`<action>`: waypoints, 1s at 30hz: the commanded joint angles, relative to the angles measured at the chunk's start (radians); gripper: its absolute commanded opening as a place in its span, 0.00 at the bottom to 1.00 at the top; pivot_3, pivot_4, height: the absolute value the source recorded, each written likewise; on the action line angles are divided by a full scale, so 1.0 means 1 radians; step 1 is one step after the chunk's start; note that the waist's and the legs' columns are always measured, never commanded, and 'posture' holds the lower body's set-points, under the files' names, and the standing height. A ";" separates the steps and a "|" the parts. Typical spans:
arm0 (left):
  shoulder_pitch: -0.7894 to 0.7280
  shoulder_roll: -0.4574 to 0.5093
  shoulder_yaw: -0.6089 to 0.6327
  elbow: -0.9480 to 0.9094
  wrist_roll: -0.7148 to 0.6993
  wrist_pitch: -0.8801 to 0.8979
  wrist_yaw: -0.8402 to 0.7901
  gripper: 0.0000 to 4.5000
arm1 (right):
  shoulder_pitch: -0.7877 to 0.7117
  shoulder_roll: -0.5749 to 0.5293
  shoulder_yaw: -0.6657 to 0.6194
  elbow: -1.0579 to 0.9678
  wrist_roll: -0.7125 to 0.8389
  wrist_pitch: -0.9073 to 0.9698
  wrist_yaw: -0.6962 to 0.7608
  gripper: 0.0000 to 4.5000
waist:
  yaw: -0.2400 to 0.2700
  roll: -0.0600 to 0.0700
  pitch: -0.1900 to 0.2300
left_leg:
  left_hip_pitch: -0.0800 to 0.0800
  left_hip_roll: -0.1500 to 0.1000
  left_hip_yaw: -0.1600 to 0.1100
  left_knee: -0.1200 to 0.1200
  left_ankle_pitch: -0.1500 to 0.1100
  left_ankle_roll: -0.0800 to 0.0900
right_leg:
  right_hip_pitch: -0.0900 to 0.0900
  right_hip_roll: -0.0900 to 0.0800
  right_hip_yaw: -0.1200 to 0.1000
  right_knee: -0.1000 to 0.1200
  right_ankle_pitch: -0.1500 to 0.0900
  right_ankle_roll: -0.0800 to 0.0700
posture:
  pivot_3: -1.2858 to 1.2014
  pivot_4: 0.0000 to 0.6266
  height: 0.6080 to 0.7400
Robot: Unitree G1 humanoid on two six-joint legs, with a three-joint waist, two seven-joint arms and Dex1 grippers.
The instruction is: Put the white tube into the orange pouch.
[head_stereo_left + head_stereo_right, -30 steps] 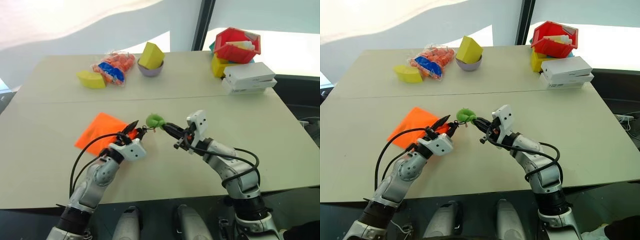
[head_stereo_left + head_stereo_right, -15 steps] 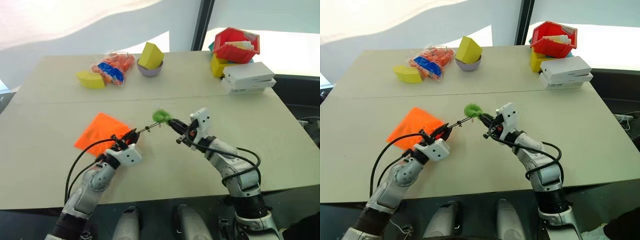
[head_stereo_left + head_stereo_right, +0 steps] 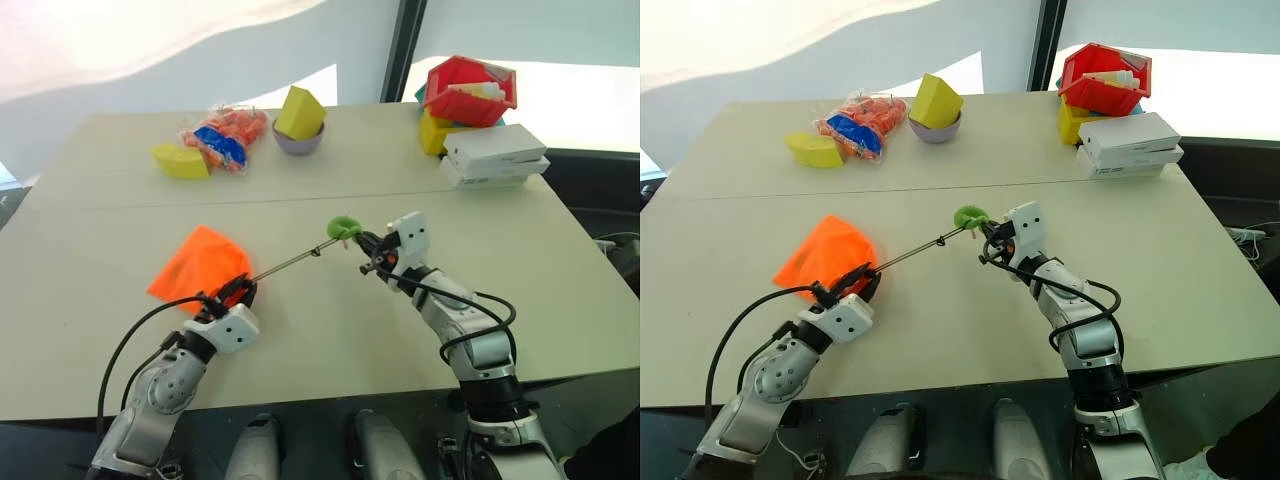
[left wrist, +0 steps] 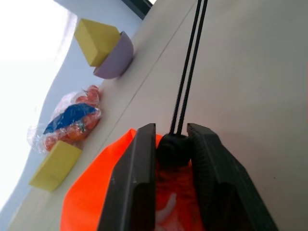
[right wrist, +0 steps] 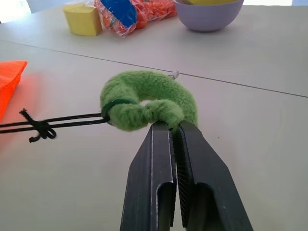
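The orange pouch [image 3: 198, 264] lies bunched on the table, left of centre. My left gripper [image 3: 240, 288] is at its near corner. In the left wrist view its fingers [image 4: 139, 163] are shut on the pouch's black cord stopper [image 4: 172, 148]. The thin cord [image 3: 290, 262] runs taut from there to the green ring [image 3: 343, 225]. My right gripper [image 3: 362, 240] is shut on the green ring [image 5: 144, 101], pinching it at the fingertips. The white tube is hidden from view.
At the back left are a yellow wedge [image 3: 182, 160], a clear bag of orange and blue items [image 3: 226, 134] and a lilac bowl [image 3: 300, 140] holding a yellow block. A red bin [image 3: 470, 92] and stacked white boxes [image 3: 495, 155] stand at the back right.
My right gripper has carried the green ring to the right and farther away. My left gripper has drawn back towards the near left. The cord has gone taut and the pouch has bunched up.
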 commanded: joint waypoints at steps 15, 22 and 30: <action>0.138 -0.006 0.388 -0.191 -0.848 0.431 -0.256 1.00 | 0.197 -0.192 -0.044 -0.092 0.048 -0.172 0.263 0.67 | 0.000 0.000 0.000 | 0.000 0.000 0.000 0.001 0.000 0.000 | 0.000 0.000 0.000 -0.001 -0.002 0.002 | 0.52 0.24 1.00; 0.207 0.013 0.536 -0.084 -0.867 0.440 -0.284 1.00 | 0.212 -0.224 -0.135 -0.015 0.091 -0.220 0.314 0.67 | -0.001 0.000 0.000 | 0.000 0.000 0.000 0.001 0.000 0.000 | 0.001 0.000 0.000 -0.002 -0.002 0.003 | 0.52 0.24 1.00; 0.248 -0.009 0.564 -0.041 -0.853 0.406 -0.303 1.00 | 0.227 -0.226 -0.147 0.011 0.092 -0.243 0.333 0.67 | 0.003 -0.001 0.000 | -0.001 0.000 0.000 0.001 0.000 -0.001 | 0.001 -0.002 0.000 -0.005 -0.002 0.002 | 0.52 0.24 1.00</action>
